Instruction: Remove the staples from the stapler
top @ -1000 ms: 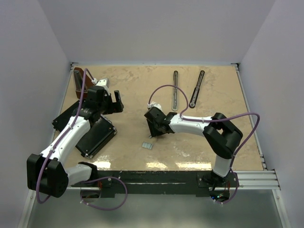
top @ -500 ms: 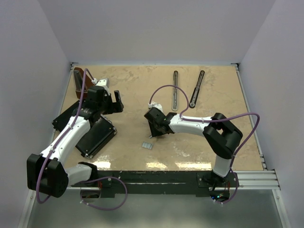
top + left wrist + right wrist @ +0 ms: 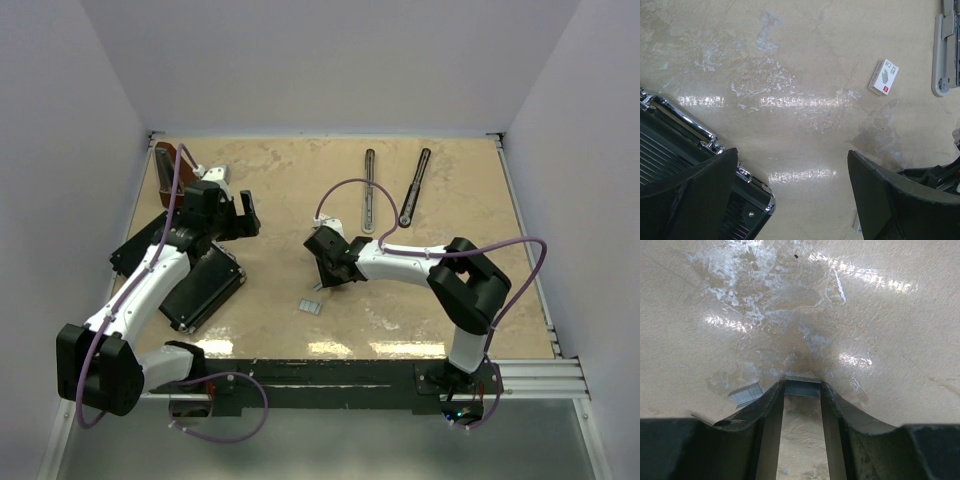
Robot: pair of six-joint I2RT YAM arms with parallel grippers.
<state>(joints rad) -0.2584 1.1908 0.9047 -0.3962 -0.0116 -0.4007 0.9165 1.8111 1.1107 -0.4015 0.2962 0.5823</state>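
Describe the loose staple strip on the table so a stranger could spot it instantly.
Find the right gripper near the table's middle. Just toward the bases, slightly left, lies the loose staple strip: tiny, silvery, lying free, unlike the other strip between the fingers.

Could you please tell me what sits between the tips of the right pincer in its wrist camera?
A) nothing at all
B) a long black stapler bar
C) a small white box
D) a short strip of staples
D: in the right wrist view a short grey strip of staples spans the gap between the tips of the right pincer, touching both fingers.
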